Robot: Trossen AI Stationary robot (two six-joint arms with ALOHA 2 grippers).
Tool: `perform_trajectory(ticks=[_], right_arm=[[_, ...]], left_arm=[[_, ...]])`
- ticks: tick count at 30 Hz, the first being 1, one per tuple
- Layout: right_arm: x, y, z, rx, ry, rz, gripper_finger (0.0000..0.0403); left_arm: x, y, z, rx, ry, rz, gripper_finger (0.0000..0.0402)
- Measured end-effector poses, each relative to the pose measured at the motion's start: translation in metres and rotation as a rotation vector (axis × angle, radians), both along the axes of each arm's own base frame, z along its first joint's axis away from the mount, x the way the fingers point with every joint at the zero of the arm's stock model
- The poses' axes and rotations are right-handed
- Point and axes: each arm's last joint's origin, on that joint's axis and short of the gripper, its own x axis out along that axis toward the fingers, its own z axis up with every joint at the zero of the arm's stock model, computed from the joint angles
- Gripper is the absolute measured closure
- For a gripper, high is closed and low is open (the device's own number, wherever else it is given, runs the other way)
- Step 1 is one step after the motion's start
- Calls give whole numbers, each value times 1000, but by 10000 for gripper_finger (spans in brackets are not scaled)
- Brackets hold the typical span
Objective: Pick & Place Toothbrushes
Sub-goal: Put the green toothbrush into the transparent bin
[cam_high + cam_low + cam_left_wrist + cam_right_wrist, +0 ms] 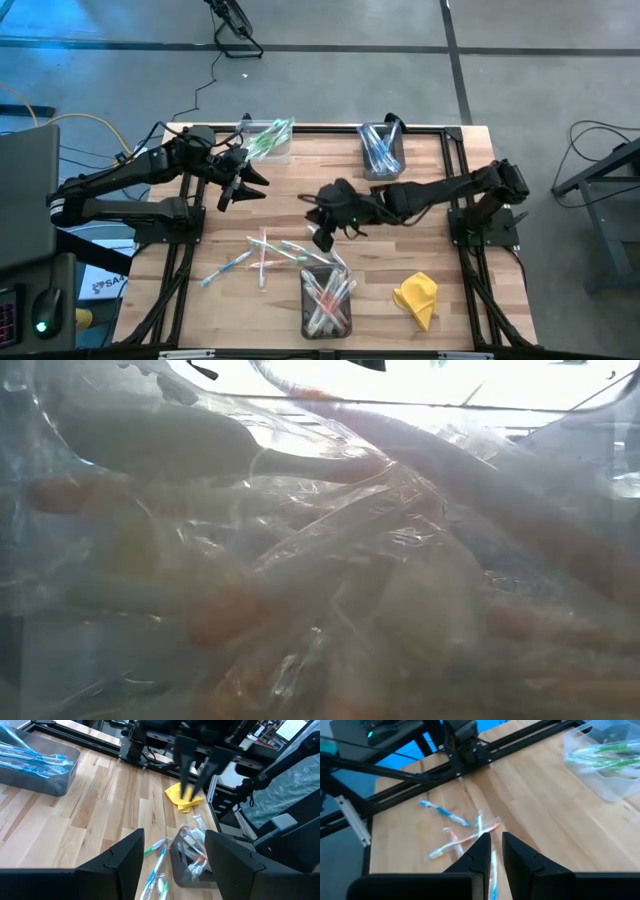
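Briefly, item: the toothbrushes (268, 255), thin wrapped plastic sticks with blue, green and red-pink accents, several lay scattered loose on the wooden table (440, 240), between the two arms and just beside the red-filled bin (326, 300) at the near edge. You would have judged them very light, fairly stiff along the shaft, and slick in their crinkly clear wrappers; a pinch across the middle of one handle, clear of its neighbours, looked the safest hold, since an end grip would likely let it pivot or slide. Sorted stock: green ones in the clear bin (268, 140) at the far left, blue ones in the grey bin (381, 150) at the far middle, red-pink ones in the near bin. Tools: the right gripper (324, 238) hung over the loose pile with its fingers drawn narrow; you could not tell whether a brush was caught between them. The left gripper (247, 182) waited near the green bin, fingers half open and holding nothing. Views: the right wrist view gave you the loose brushes (451, 832) directly beyond the fingertips; the left wrist view showed the yellow cloth (183, 799) against the right arm; the low view offered only wrapped brushes (300, 560) pressed close to the lens.
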Motion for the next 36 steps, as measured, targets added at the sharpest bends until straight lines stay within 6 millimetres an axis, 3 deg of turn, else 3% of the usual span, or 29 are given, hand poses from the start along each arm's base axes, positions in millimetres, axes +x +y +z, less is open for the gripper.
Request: perform_trajectory(ticks=[7, 13, 23, 36], right_arm=[[5, -45, -1, 148, 19, 41, 377], [1, -56, -7, 147, 101, 55, 399], [6, -53, -29, 151, 221, 49, 400], [35, -49, -87, 193, 333, 95, 398]], left_arm=[[0, 0, 0, 1, 0, 2, 197], [0, 0, 0, 0, 0, 2, 197], [0, 1, 0, 10, 0, 32, 197], [1, 4, 0, 44, 13, 140, 197]])
